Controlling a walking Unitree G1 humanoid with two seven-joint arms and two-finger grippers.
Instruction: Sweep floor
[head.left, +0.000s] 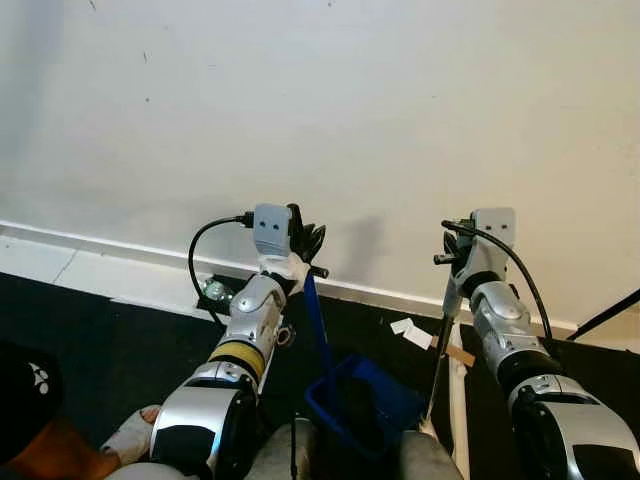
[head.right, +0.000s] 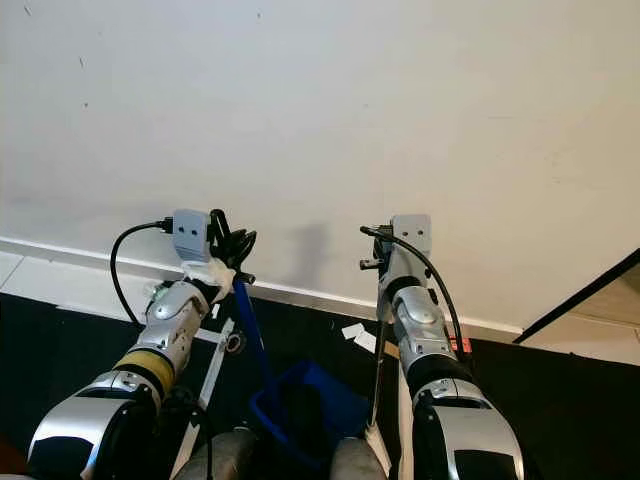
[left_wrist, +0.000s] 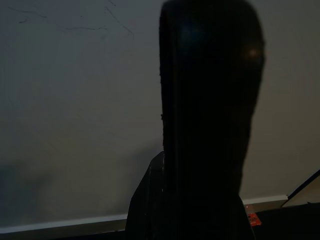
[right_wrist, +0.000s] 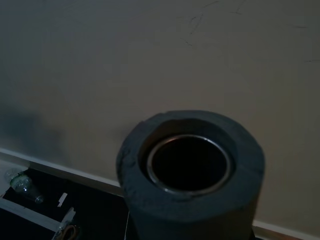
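Observation:
My left gripper (head.left: 305, 245) is raised near the white wall and shut on the top of a blue dustpan handle (head.left: 318, 320). The handle runs down to the blue dustpan (head.left: 365, 400), which rests on the dark floor between my arms. The left wrist view shows that handle as a dark shape (left_wrist: 210, 125). My right gripper (head.left: 455, 250) is shut on a thin metal broom handle (head.left: 440, 350) that drops toward the floor. Its foam-covered open end (right_wrist: 192, 170) faces the right wrist camera. White paper scraps (head.left: 412, 332) lie on the floor by the baseboard.
The white wall (head.left: 320, 110) stands close ahead, with a pale baseboard (head.left: 100, 262). A clear plastic bottle (head.left: 213, 290) lies near the wall on the left. A person's foot (head.left: 130, 435) and black shorts (head.left: 25, 385) are at the lower left. A black rod (head.left: 610, 312) slants at the right.

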